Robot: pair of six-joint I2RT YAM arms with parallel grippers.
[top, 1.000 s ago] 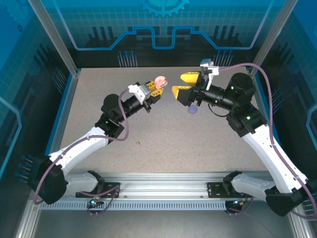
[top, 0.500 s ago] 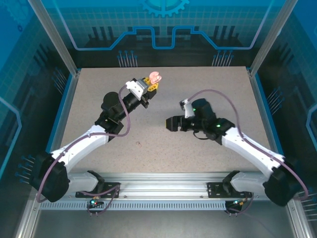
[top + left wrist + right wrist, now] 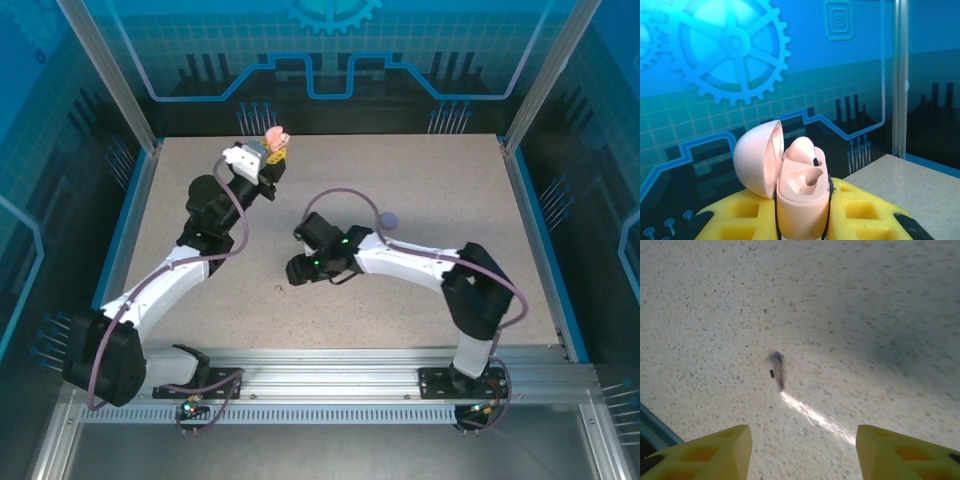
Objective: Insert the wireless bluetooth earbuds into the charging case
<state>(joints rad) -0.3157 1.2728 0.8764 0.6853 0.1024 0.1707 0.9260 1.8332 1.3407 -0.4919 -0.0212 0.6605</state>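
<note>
my right hand [image 3: 802, 435] hangs low over the table [image 3: 880, 300] near its middle, fingers spread with nothing between them. just ahead of them a tiny stemmed earbud [image 3: 775, 368] lies on the speckled top, too blurred to name its colour. farther off to the right sits a round purple case [image 3: 388, 220]. at the far back left, my left hand [image 3: 272, 152] is held high, clamped on the pink charging case [image 3: 801, 205], its lid [image 3: 757, 159] open, one pink earbud [image 3: 804, 150] seated inside.
</note>
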